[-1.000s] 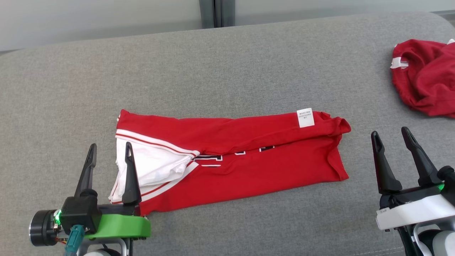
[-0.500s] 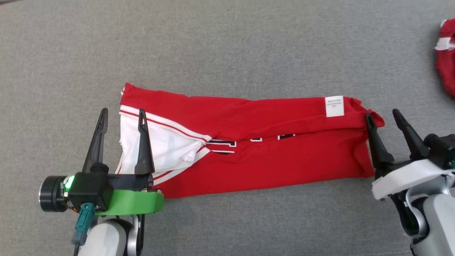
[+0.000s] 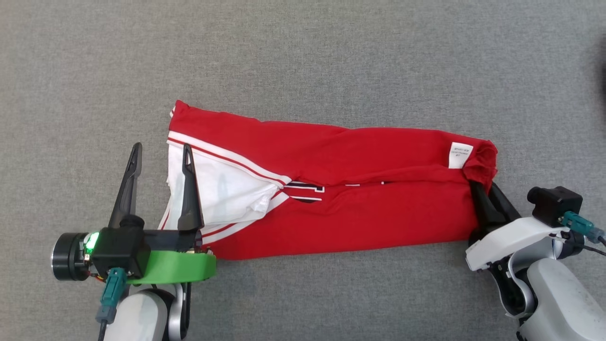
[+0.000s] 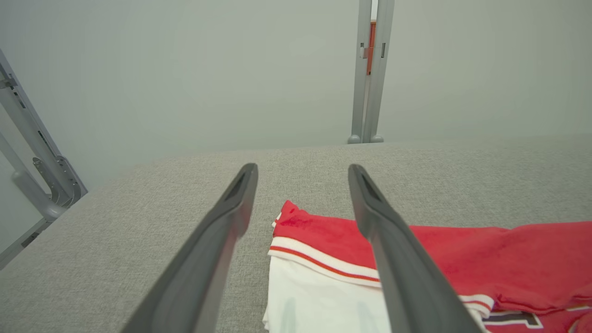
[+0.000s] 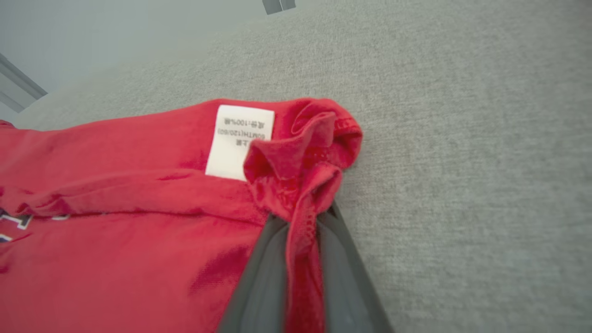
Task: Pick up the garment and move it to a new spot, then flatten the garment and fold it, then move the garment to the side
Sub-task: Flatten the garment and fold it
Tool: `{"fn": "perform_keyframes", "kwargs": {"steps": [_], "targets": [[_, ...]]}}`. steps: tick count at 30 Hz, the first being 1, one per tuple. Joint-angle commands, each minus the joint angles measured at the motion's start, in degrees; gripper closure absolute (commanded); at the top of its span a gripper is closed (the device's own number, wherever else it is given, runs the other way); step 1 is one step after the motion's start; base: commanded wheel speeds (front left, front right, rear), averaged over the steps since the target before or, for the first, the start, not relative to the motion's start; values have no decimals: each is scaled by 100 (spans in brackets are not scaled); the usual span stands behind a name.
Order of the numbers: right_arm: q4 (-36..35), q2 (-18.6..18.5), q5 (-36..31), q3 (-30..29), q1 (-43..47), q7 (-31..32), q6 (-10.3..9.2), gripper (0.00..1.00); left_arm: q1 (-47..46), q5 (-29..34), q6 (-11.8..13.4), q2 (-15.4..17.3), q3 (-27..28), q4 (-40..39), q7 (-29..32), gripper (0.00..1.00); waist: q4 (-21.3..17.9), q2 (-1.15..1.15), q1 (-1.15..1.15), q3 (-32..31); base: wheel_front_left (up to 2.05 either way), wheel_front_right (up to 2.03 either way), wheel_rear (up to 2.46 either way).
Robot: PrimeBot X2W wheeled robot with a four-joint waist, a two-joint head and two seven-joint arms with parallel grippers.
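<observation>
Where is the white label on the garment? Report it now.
In the head view the white label sits at the right end of the red garment, on its far fold, just left of the bunched edge pinched by the right gripper.

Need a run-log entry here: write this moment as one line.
shirt: folded, on grey cushion | left claw: open, at its white end | right claw: shut on its tagged corner

You see a red shirt with a white panel edged in red-and-white stripes, black lettering outlined in white, and a white care label, on a heathered grey cushion.
</observation>
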Motion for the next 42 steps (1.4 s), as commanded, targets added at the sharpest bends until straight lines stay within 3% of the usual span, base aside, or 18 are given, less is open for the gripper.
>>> {"fn": "perform_keyframes", "kwargs": {"steps": [1,6,11,17,24,29,35,42], "targets": [[144,-15,55,55,89,-23,-8,100,37,-38,21,59,40,15,-14,0,-59,0,0,-107,0,0,0],[-3,-250,132,-235,204,-281,-10,100,191,-98,64,89,94,41,-16,0,-168,0,0,-370,0,0,0],[-72,-633,117,-879,498,-325,-9,100,323,-126,90,115,82,24,24,0,-257,0,0,-616,0,0,0],[-477,-878,43,-1277,604,50,-8,100,453,-154,112,129,52,9,41,0,-386,0,0,-891,0,0,0],[-2017,-320,177,-710,441,1191,-4,100,548,-194,112,141,-9,-28,95,0,-451,0,0,-1082,0,0,0],[-2486,234,310,-25,167,1647,-4,100,395,-194,70,111,-74,-7,101,0,-312,0,0,-995,0,0,0],[-2135,888,578,735,-246,1636,-4,100,132,-148,30,11,-193,30,54,0,40,0,0,-688,0,0,0],[-1230,1136,996,1497,-710,1268,-4,100,-96,-132,-3,-102,-277,203,-29,0,355,0,0,-450,0,0,0]]}}
